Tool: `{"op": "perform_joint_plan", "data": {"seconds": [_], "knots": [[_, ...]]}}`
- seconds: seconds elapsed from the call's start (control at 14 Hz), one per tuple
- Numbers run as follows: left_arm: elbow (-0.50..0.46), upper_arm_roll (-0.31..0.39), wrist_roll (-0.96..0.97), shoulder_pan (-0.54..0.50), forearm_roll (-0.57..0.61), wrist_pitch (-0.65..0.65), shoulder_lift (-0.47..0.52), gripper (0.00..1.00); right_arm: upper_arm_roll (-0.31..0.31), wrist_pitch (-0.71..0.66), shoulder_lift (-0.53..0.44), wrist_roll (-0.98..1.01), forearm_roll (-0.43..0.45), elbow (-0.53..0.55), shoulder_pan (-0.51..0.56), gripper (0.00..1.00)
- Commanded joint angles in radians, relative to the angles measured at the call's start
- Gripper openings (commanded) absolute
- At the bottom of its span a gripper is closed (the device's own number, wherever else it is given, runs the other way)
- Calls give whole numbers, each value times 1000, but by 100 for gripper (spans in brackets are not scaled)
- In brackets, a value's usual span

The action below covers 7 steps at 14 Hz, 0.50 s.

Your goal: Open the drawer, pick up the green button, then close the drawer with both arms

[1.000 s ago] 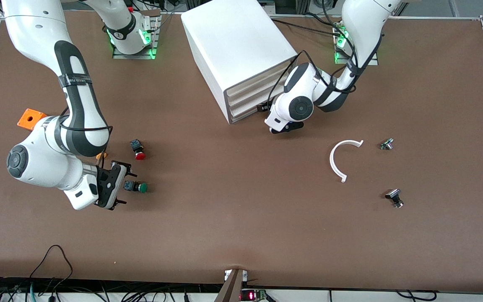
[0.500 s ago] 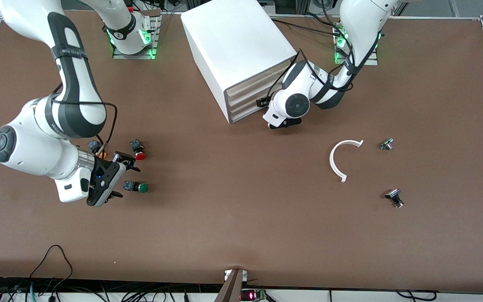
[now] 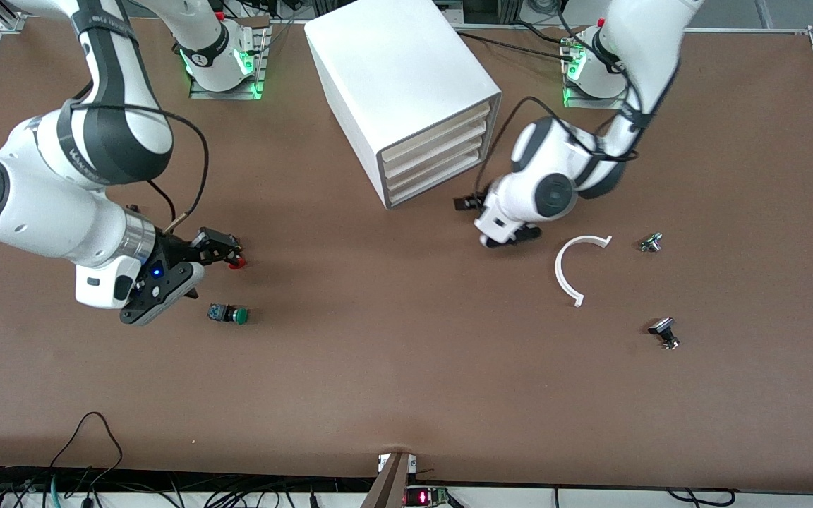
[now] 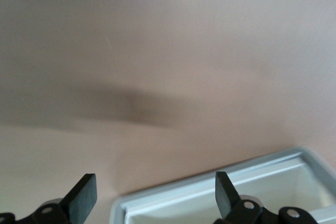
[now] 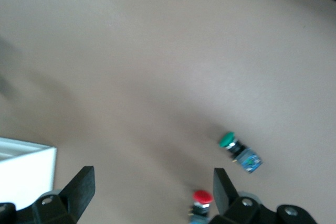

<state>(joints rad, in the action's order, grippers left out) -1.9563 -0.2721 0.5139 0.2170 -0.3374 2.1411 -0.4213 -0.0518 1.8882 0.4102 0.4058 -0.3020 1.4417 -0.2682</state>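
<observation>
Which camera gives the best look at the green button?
The right wrist view: the green button lies unobstructed, cap and blue-black body both distinct. The front view shows it small, on the table beside the right gripper. The left wrist view misses it.

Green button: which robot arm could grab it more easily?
Right, probably. The right gripper, open, hangs over the red button, right beside the green button, at the right arm's end of the table. The left gripper, open too, is over by the drawer cabinet.
</observation>
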Motion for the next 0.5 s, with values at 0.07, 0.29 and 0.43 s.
{"op": "perform_joint_plan", "data": {"seconds": [0.07, 0.29, 0.43], "knots": [[-1, 33, -208, -140, -17, -15, 101, 99, 56, -107, -71, -331, 96, 34, 13, 100], [19, 97, -429, -180, -9, -32, 162, 99, 102, -235, -119, -514, 299, 40, 32, 100], [43, 113, -474, -203, 126, -75, 222, 99, 101, -314, -155, -535, 359, 34, 70, 100]]}}
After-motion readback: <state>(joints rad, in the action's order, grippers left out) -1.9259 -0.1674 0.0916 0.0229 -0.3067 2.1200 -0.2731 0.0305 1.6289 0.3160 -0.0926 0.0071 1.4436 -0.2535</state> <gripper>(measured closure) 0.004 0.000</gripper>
